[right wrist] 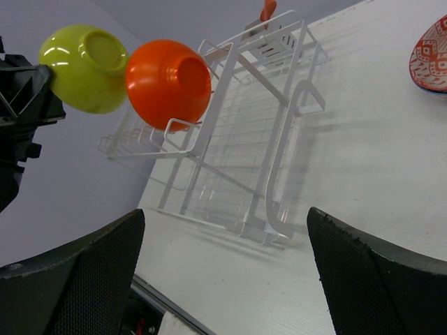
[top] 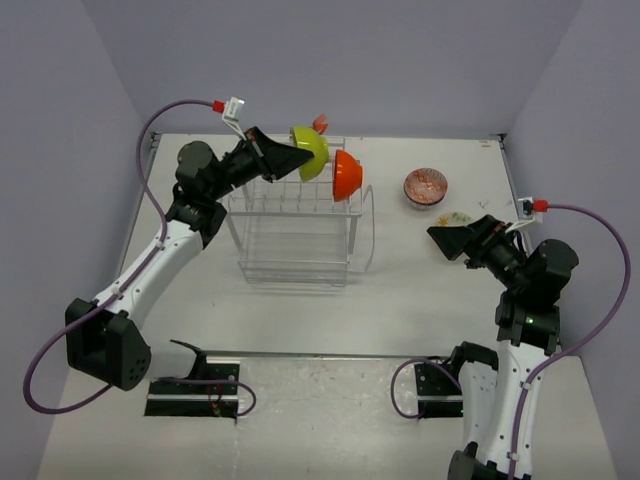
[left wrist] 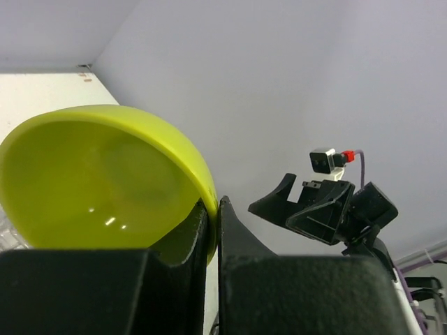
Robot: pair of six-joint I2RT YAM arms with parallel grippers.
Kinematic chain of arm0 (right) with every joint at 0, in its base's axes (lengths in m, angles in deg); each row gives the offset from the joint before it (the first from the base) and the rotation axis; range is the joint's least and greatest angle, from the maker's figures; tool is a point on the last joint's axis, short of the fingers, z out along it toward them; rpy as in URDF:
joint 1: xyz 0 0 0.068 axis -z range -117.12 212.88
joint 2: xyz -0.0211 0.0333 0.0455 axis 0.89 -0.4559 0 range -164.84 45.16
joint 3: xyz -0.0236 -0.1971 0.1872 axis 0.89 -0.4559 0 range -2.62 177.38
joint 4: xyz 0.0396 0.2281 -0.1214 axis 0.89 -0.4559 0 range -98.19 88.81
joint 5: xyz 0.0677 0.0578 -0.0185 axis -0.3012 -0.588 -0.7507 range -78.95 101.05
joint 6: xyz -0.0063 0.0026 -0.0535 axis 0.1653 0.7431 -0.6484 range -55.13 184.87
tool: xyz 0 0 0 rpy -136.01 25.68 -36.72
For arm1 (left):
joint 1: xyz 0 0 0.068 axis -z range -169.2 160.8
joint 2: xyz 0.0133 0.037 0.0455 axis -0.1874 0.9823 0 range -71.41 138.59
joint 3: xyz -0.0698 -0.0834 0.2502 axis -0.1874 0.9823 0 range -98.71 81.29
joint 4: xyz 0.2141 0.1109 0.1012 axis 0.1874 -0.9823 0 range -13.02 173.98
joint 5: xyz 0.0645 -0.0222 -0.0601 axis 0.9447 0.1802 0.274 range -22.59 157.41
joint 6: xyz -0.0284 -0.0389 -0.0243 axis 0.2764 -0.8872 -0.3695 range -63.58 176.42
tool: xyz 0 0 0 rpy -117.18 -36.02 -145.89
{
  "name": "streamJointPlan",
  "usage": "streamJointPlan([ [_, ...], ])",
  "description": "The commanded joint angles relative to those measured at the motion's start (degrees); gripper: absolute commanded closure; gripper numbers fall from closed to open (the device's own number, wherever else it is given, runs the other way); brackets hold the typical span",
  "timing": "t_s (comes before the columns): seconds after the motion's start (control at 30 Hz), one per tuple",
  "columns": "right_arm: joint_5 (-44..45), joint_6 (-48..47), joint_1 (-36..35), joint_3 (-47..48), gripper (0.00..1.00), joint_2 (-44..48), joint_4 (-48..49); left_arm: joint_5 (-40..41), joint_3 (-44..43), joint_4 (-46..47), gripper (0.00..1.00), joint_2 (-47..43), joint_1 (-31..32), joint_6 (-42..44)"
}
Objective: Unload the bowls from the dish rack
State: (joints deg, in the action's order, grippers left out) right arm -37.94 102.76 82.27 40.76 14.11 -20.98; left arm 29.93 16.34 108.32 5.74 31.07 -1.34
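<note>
My left gripper is shut on the rim of the plain lime green bowl and holds it on edge above the back top of the white wire dish rack. In the left wrist view the bowl is pinched between my fingers. The bright orange bowl stands on edge in the rack's top right slots, just right of the green one. The right wrist view shows both bowls and the rack. My right gripper is open and empty, over the table right of the rack.
A red-zigzag white bowl sits on the table right of the rack, also in the right wrist view. A pale floral bowl lies just beyond my right gripper. A small red-orange item pokes up behind the rack.
</note>
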Motion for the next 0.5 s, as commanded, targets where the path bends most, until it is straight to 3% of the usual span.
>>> streamJointPlan([
  [0.0, -0.75, -0.54, -0.24, 1.71, 0.01, -0.15, 0.45, 3.37, -2.37, -1.56, 1.00, -3.49, 0.12, 6.24],
  [0.1, -6.97, 3.91, -0.24, 1.54, 0.01, -0.33, 4.66, 4.15, -7.02, -8.49, 1.00, -5.59, 3.01, 18.60],
  [0.13, -9.34, 7.08, -0.15, 0.93, 0.01, -0.33, 7.28, 5.90, -8.86, -12.00, 1.00, -6.21, 4.85, 29.61],
  [0.17, -11.63, 14.68, -0.15, -0.04, 0.01, -0.33, 15.40, 8.44, -12.36, -19.60, 1.00, -7.35, 10.26, 35.90],
  [0.27, -16.04, 21.52, -0.24, 0.20, 0.01, 0.11, 23.39, 19.69, -15.90, -30.44, 1.00, -9.11, 22.24, 53.76],
  [0.33, -12.90, 16.72, -0.24, 5.20, 0.01, 0.55, 15.80, 22.26, -17.05, -34.78, 1.00, -9.64, 30.04, 63.05],
  [0.37, -10.88, 9.56, -0.15, 8.53, 0.01, 0.90, 5.57, 23.40, -17.40, -38.71, 1.00, -9.91, 32.52, 65.82],
  [0.47, -0.61, -2.50, -0.32, 20.67, 0.01, 0.47, -11.24, 30.51, -18.11, -45.40, 1.00, -9.12, 42.98, 73.56],
])
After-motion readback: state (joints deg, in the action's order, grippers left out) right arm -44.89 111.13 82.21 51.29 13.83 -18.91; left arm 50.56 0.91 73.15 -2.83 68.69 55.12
